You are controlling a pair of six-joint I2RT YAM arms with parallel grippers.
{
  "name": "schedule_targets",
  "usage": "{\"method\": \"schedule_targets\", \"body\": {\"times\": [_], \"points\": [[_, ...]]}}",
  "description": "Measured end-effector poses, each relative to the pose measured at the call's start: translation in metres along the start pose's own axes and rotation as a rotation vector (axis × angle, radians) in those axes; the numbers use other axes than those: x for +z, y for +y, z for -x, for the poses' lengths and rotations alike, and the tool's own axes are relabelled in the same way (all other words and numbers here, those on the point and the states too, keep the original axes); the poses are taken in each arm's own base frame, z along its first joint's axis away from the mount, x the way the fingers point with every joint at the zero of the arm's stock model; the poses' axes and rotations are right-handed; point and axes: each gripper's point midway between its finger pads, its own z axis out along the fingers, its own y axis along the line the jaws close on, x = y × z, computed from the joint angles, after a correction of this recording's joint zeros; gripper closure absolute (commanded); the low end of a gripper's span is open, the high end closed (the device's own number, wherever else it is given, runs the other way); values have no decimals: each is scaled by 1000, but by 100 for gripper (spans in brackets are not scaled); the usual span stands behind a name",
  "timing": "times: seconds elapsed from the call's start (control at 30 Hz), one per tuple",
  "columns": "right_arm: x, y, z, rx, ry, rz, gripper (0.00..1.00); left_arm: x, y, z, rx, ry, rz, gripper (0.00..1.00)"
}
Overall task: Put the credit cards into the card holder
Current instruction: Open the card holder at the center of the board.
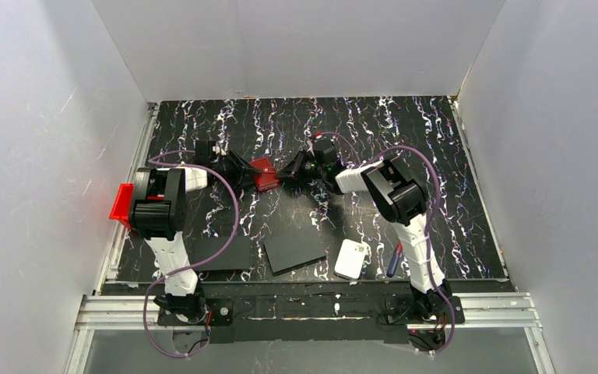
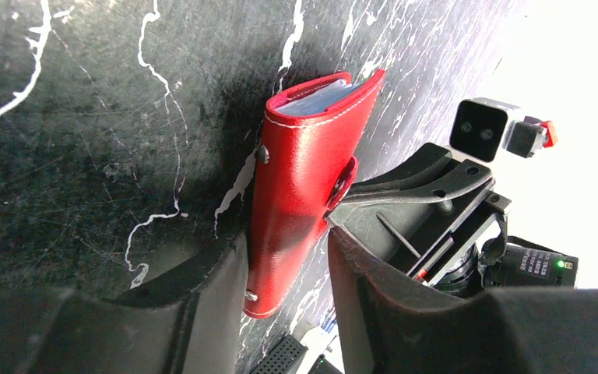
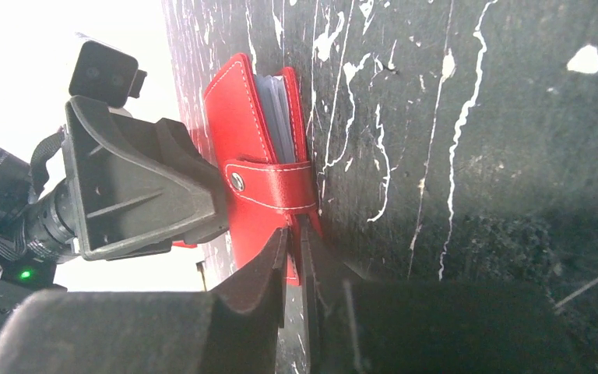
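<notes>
Mid-table, card holder (image 1: 264, 173) gripped from opposite sides: left pincer (image 2: 286, 234), right pincer (image 3: 294, 227).

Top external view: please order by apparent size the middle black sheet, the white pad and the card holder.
1. middle black sheet
2. white pad
3. card holder, partly hidden, so less sure

Red card holder (image 2: 296, 202) between the fingers of the left end effector (image 2: 286, 245), clear plastic sleeves (image 2: 315, 97) at its open top

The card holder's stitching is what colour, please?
White, on the red card holder; clearest in the right wrist view.
</notes>
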Motion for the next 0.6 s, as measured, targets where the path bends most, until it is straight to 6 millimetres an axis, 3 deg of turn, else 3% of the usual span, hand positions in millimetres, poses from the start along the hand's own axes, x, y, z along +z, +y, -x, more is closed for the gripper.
{"method": "schedule_targets", "body": {"times": [0.6], "points": [[0, 0, 0, -39, 0, 6, 81, 5, -1, -2, 57, -40, -37, 63]]}}
